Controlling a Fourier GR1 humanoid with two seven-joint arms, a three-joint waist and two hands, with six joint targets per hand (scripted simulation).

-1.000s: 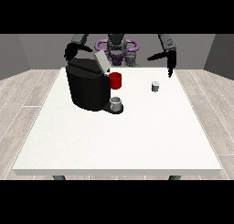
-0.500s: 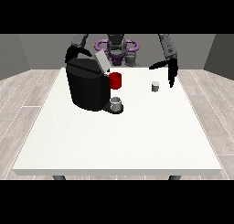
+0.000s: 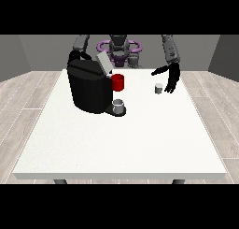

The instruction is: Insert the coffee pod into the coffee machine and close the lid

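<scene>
my hand at the view's right (image 3: 171, 78), fingers spread and empty, hangs just beside the coffee pod (image 3: 159, 88) right of centre; i should straddle it squarely before pinching, coffee machine (image 3: 89, 85) lid up.

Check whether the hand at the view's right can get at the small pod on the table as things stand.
Probably yes: the hand at the view's right hangs open just beside the coffee pod, with nothing between them.
</scene>
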